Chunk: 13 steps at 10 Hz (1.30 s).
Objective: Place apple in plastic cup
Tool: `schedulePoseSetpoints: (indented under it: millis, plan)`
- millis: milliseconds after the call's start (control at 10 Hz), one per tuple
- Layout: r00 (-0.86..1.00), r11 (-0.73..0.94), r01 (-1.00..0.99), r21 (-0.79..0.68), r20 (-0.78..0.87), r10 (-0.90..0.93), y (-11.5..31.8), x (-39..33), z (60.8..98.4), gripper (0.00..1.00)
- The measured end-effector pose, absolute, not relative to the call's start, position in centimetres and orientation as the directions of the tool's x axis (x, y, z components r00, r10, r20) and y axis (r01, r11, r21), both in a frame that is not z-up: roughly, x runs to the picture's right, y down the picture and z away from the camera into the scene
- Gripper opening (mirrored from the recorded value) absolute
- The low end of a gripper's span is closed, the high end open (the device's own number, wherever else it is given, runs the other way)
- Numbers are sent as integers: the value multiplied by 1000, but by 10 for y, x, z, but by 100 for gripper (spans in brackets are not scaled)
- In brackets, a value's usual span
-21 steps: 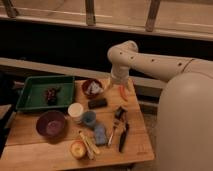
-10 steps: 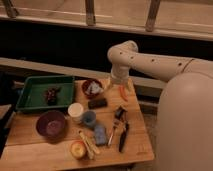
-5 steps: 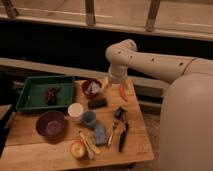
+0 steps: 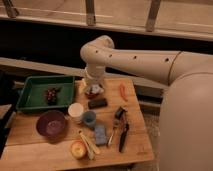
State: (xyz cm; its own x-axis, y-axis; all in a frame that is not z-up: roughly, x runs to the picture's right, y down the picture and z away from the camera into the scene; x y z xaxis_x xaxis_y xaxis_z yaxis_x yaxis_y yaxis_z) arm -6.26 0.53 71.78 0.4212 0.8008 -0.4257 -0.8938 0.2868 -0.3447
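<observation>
The apple (image 4: 77, 148) is a small yellow-orange fruit lying near the front edge of the wooden table (image 4: 30, 152). The plastic cup (image 4: 89, 118) is short and blue-grey. It stands upright mid-table, just right of a white cup (image 4: 75, 111). My gripper (image 4: 93, 88) hangs at the end of the white arm over the back of the table, at a small dark red bowl (image 4: 94, 93). It is well behind the cup and far from the apple. Nothing shows held in it.
A large purple bowl (image 4: 50, 123) stands left of the cups and a green tray (image 4: 35, 85) with dark fruit sits at the back left. A brown bar (image 4: 97, 103), an orange carrot (image 4: 122, 91), black utensils (image 4: 120, 129), a blue sponge (image 4: 100, 134) and pale sticks (image 4: 88, 145) lie around.
The arm has swung left along the back of the table, bringing the gripper from near the carrot over to the dark red bowl. The objects on the table have not moved.
</observation>
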Motion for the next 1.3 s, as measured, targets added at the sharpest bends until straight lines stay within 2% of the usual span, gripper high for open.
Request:
schedulePoseSetpoints:
  millis: [300, 500, 1100, 1300]
  plan:
    - [559, 394, -814, -426, -394, 730, 40, -86, 695, 80]
    - [613, 431, -782, -449, -433, 661, 67, -78, 700, 80]
    - [623, 439, -775, -454, -433, 651, 69, -81, 700, 80]
    - [637, 437, -765, -473, -458, 620, 85, -85, 703, 80]
